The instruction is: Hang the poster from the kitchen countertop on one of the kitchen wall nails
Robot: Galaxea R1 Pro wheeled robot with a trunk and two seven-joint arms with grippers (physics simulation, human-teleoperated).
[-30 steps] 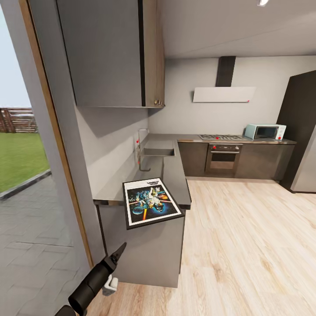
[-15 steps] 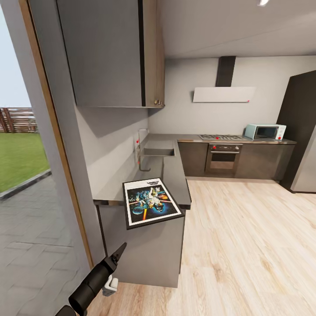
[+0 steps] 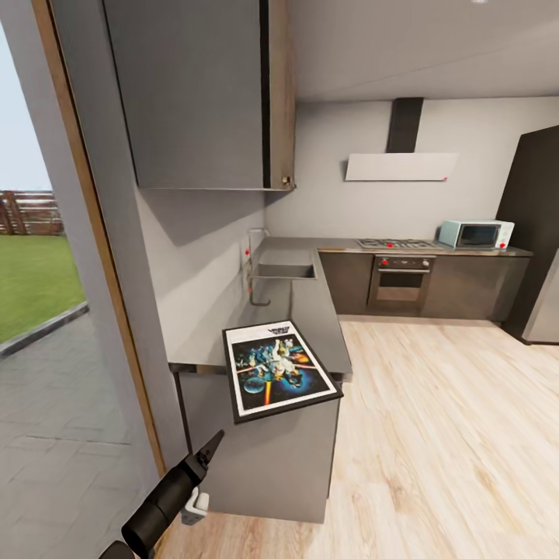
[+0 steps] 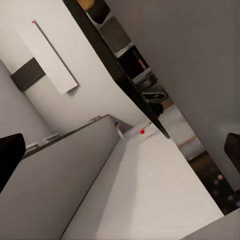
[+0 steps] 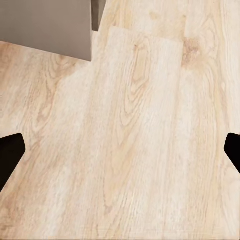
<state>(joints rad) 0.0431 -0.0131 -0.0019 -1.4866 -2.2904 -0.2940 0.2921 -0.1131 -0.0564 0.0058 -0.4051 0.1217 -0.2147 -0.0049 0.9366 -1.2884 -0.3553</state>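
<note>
Your left gripper (image 3: 211, 442), fingers spread wide, hangs low below the countertop (image 3: 310, 310), and the poster (image 3: 279, 371) lies flat up ahead, long axis running away from you.

Even, bright daylight fills the kitchen. The wall cabinet (image 3: 194, 93) throws a soft shadow onto the wall (image 3: 206, 256) beneath it. The tabletop (image 3: 307, 310) shows dull sheen, no glare. Straight lines lean towards the edges; distant detail is slightly soft.
</note>
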